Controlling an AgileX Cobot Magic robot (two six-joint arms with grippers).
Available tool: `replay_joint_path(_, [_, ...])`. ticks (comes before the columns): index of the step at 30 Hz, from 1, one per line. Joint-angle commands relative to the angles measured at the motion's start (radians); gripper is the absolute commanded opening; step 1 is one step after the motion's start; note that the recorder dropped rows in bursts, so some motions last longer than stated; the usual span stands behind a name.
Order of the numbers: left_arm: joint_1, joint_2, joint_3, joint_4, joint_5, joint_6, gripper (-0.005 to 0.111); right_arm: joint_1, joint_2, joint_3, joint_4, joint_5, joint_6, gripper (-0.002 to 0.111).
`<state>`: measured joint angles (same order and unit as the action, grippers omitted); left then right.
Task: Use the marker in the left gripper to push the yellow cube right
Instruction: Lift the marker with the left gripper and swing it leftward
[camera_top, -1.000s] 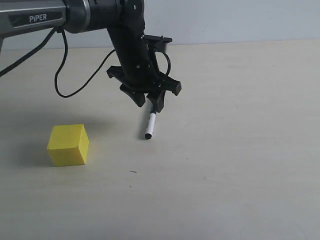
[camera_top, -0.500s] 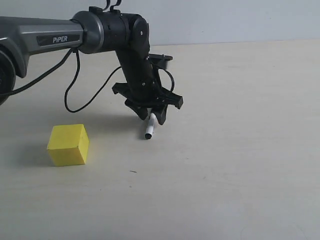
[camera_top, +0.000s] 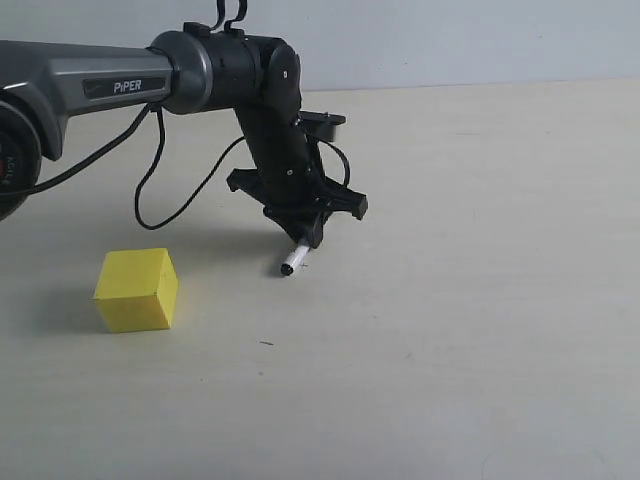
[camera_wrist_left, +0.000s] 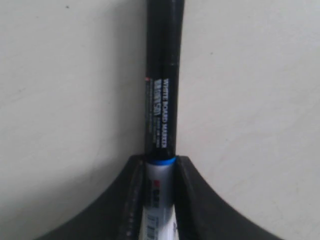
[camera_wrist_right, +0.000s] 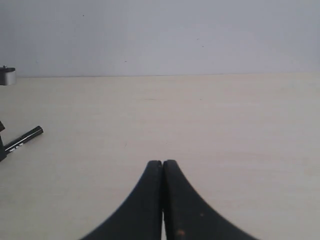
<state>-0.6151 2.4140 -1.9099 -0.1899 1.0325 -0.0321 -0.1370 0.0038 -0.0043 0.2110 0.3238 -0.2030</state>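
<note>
The yellow cube (camera_top: 137, 289) rests on the pale table at the left of the exterior view. To its right, apart from it, my left gripper (camera_top: 305, 232) is shut on the marker (camera_top: 293, 260), whose lower end points down and left, close to the table. The left wrist view shows the marker (camera_wrist_left: 162, 100) clamped between the dark jaws, its black capped part sticking out beyond my left gripper (camera_wrist_left: 160, 161). My right gripper (camera_wrist_right: 162, 162) is shut with nothing in it and does not show in the exterior view. The marker (camera_wrist_right: 22, 139) also appears far off in the right wrist view.
A black cable (camera_top: 160, 190) loops from the left arm to its gripper. The pale table (camera_top: 480, 300) runs back to a grey wall (camera_top: 450, 40).
The left arm has come lower and reached further in. The gripper has turned, so the marker's lower end has swung left toward the cube. The cube has not moved.
</note>
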Motion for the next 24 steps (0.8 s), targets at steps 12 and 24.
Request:
replay_joint_path(12, [0.025, -0.434, 0.000, 0.412, 0.184, 0.073, 0.000, 0.004, -0.004, 0.004, -0.001, -0.011, -0.001, 0.000])
replay_joint_path(24, [0.276, -0.729, 0.155, 0.442, 0.189, 0.056, 0.000, 0.004, -0.004, 0.004, -0.001, -0.011, -0.001, 0.000])
